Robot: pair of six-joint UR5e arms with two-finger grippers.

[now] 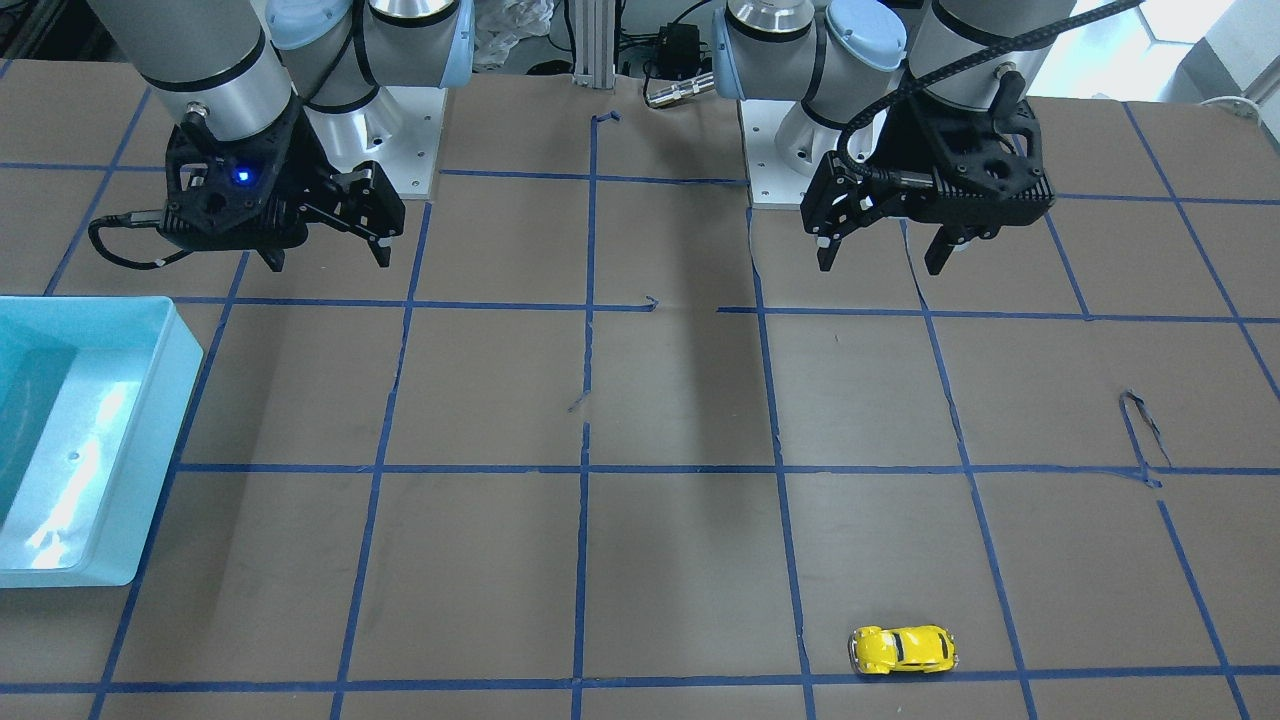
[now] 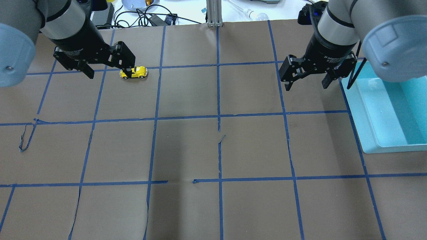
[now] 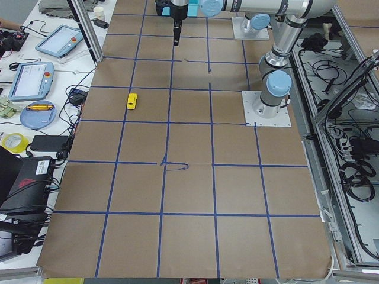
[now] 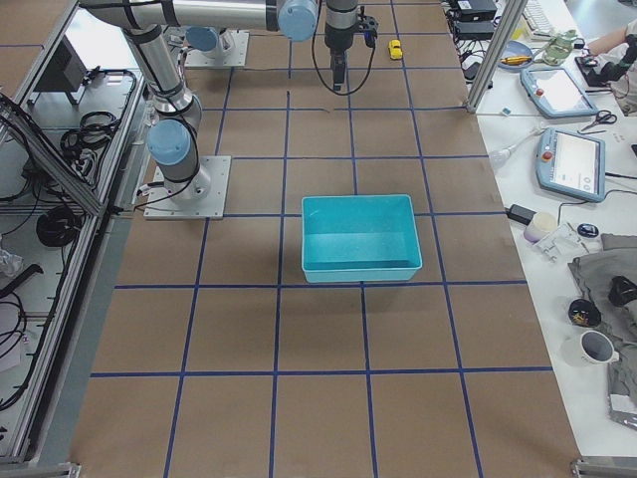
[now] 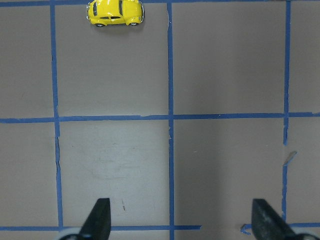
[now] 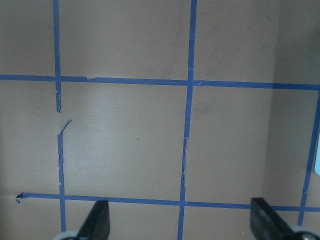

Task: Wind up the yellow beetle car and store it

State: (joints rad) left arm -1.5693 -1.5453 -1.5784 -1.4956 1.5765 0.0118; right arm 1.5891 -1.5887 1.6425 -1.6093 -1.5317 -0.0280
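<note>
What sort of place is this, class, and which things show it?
Most likely a robotics lab: a grey jointed left arm and right arm bolted to a brown paper-covered table gridded in blue tape, plus a blue-edged handheld control tablet beside it.

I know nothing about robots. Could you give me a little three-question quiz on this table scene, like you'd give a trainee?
1. True or false: the yellow beetle car stands on its wheels on the table, held by nothing.
2. Which is nearer the blue bin? A) left gripper B) right gripper
3. Fill in: both grippers are ____.
Key: 1 true; 2 B; 3 open.
</note>
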